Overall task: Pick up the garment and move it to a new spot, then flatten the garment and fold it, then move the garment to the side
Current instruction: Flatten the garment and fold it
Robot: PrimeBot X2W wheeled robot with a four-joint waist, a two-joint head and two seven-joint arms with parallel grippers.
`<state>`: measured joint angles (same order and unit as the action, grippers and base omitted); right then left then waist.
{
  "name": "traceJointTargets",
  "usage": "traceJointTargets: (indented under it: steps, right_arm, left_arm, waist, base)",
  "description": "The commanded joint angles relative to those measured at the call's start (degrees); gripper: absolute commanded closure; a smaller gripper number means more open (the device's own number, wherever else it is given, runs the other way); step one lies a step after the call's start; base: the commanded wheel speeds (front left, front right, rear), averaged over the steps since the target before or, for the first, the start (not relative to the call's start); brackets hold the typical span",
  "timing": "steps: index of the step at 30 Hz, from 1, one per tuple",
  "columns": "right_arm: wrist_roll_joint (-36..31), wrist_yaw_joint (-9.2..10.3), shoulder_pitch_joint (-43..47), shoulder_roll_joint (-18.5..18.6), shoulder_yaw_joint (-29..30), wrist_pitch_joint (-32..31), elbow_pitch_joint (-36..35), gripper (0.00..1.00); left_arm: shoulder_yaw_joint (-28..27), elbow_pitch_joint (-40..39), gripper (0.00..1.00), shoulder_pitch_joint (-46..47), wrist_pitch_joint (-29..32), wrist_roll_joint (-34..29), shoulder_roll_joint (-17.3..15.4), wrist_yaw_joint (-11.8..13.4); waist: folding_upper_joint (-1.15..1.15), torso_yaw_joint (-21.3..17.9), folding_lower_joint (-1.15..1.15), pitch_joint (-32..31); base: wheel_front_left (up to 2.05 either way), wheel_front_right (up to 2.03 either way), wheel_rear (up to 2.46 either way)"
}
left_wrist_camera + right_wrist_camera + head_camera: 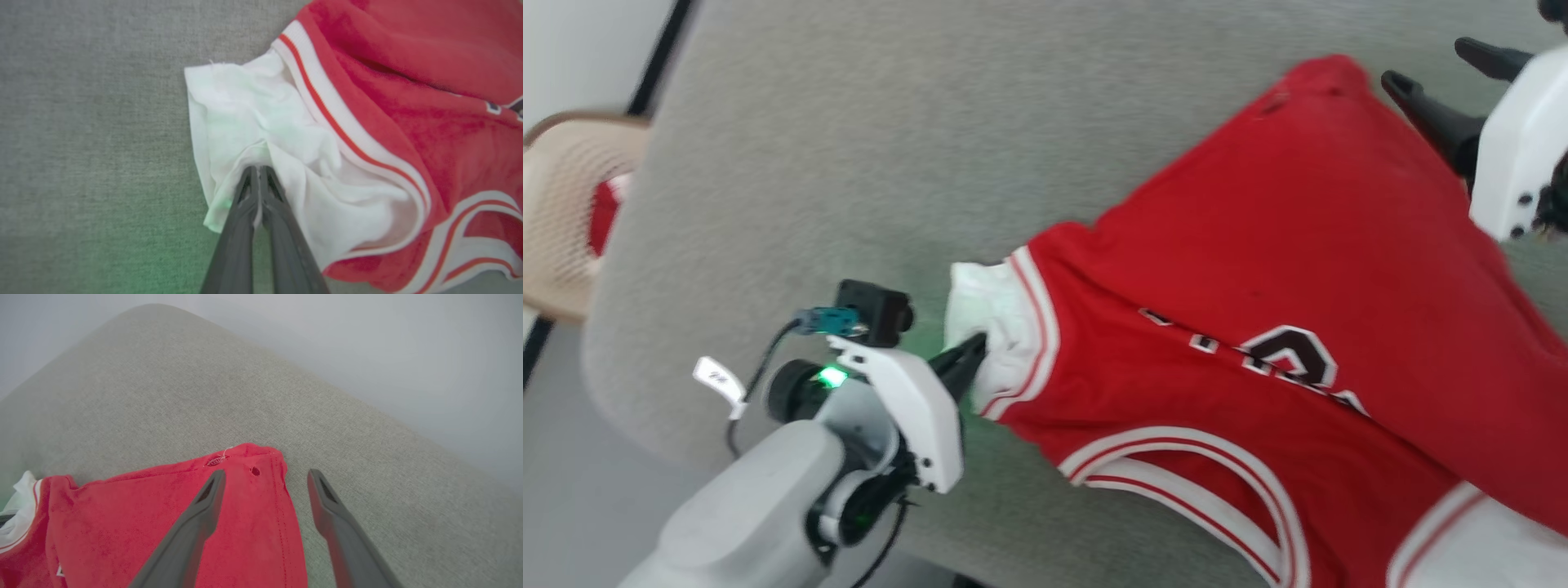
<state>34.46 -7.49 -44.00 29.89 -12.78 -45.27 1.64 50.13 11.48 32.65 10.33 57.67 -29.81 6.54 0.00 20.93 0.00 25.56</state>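
The red garment (pixel 1282 269) lies spread on the grey fabric surface (pixel 890 147), its black number print (pixel 1290 359) showing at mid right. My left gripper (pixel 976 347) is shut on the crumpled white sleeve (pixel 253 118), pinching a fold of it beside the striped trim (pixel 339 122). At the upper right, my right gripper (pixel 1429 69) stands open above the garment's far corner (pixel 249 465); one finger hangs over the red cloth (pixel 229 522) and the other over the bare surface, nothing between them.
A beige mesh chair (pixel 564 212) with something red on it stands past the surface's left edge. Grey floor (pixel 572 474) lies below the rounded near-left corner. Bare grey fabric stretches across the upper left of the head view.
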Motion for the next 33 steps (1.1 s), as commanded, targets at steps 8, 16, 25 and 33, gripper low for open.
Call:
traceJointTargets:
  steps: [8, 16, 25, 33]
  right_arm:
    - [1.6, 0.00, -9.7, 2.3, -9.4, -4.7, 18.4, 0.00]
    - [2.4, 0.03, -9.6, 3.4, -17.5, -16.9, 31.5, 0.00]
    - [3.8, 0.03, -14.6, 3.9, -17.9, -16.8, 29.5, 1.00]
    - [6.0, 0.02, -18.5, 4.9, -15.1, -10.4, 21.3, 1.00]
  left_arm:
    - [2.1, 5.9, 1.00, 3.0, -1.1, -0.7, 5.2, -3.4]
    - [2.4, 10.1, 1.00, 4.1, -2.0, -0.4, 7.0, -5.2]
    - [1.0, 13.7, 1.00, 6.8, -2.4, -0.2, 6.1, -6.1]
    - [-2.2, 11.3, 1.00, 14.7, 0.6, -1.8, -1.3, -5.7]
  waist:
    - [0.00, 8.0, 0.00, 2.7]
    - [0.00, 9.3, 0.00, 3.5]
    - [0.00, 6.7, 0.00, 3.2]
    - [0.00, 0.3, 0.00, 1.1]
  base:
    - [0.00, 0.00, 0.00]
    - [0.00, 0.00, 0.00]
    - [0.00, 0.00, 0.00]
    - [0.00, 0.00, 0.00]
